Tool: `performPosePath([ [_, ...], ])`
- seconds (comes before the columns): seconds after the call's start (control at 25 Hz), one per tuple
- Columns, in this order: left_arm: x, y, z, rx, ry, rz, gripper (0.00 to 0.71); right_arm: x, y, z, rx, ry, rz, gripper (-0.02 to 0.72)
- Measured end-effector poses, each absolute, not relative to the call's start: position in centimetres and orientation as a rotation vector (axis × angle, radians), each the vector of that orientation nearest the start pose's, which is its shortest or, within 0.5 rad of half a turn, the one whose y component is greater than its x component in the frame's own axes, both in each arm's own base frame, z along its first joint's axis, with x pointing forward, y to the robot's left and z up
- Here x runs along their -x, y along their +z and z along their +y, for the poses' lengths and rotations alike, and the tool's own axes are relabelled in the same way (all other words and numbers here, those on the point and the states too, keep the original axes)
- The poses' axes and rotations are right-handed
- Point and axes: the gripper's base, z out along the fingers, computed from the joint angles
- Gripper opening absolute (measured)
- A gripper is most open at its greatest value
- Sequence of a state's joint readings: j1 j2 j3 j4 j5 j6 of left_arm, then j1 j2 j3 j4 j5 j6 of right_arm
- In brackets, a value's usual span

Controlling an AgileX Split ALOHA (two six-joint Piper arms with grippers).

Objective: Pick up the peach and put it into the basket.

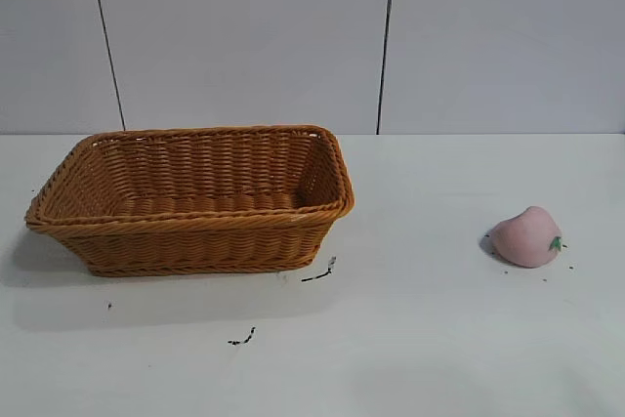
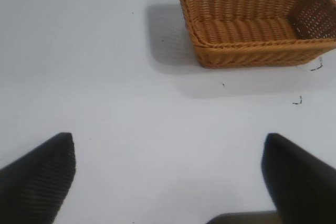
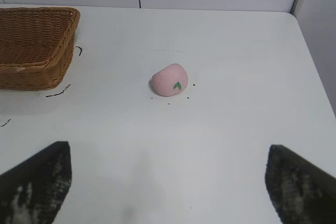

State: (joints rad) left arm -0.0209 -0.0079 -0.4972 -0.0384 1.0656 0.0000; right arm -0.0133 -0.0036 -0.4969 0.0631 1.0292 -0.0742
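The pale-pink peach (image 1: 527, 237) lies on the white table at the right, its green leaf mark facing right; it also shows in the right wrist view (image 3: 170, 80). The orange-brown wicker basket (image 1: 195, 227) stands at the left, empty; it also shows in the left wrist view (image 2: 252, 51) and the right wrist view (image 3: 31, 72). Neither arm shows in the exterior view. My left gripper (image 2: 169, 174) is open and empty over bare table, well short of the basket. My right gripper (image 3: 169, 179) is open and empty, well short of the peach.
A few small dark scraps (image 1: 320, 273) lie on the table in front of the basket. The table's right edge (image 3: 315, 72) meets a grey wall. A panelled grey wall stands behind the table.
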Motion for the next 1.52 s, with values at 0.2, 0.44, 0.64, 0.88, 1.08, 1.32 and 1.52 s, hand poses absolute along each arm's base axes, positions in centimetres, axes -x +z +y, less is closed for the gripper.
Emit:
performPosePath([
  [0.2,0.6,27.6,-0.3,-0.023,-0.059,2.044,0.693,0.4,27.9,0.5,0.063,0.019,2.01,0.695],
  [0.44,0.6,27.6,-0.3,-0.023,-0.059,2.044,0.693,0.4,28.0,0.5,0.063,0.018,2.006,0.695],
  [0.64,0.6,27.6,-0.3,-0.023,-0.059,2.044,0.693,-2.3,30.8,0.4,0.055,0.02,2.032,0.695],
  [0.88,0.6,27.6,-0.3,-0.023,-0.059,2.044,0.693,-10.2,33.8,0.3,0.046,0.025,2.197,0.695],
  [1.08,0.6,27.6,-0.3,-0.023,-0.059,2.044,0.693,-18.7,33.4,0.2,0.04,0.041,2.414,0.695],
  [1.32,0.6,27.6,-0.3,-0.023,-0.059,2.044,0.693,-27.9,29.7,0.2,0.052,0.061,2.672,0.695],
  [1.52,0.6,27.6,-0.3,-0.023,-0.059,2.044,0.693,-33.4,25.6,0.9,0.119,0.059,2.783,0.695],
])
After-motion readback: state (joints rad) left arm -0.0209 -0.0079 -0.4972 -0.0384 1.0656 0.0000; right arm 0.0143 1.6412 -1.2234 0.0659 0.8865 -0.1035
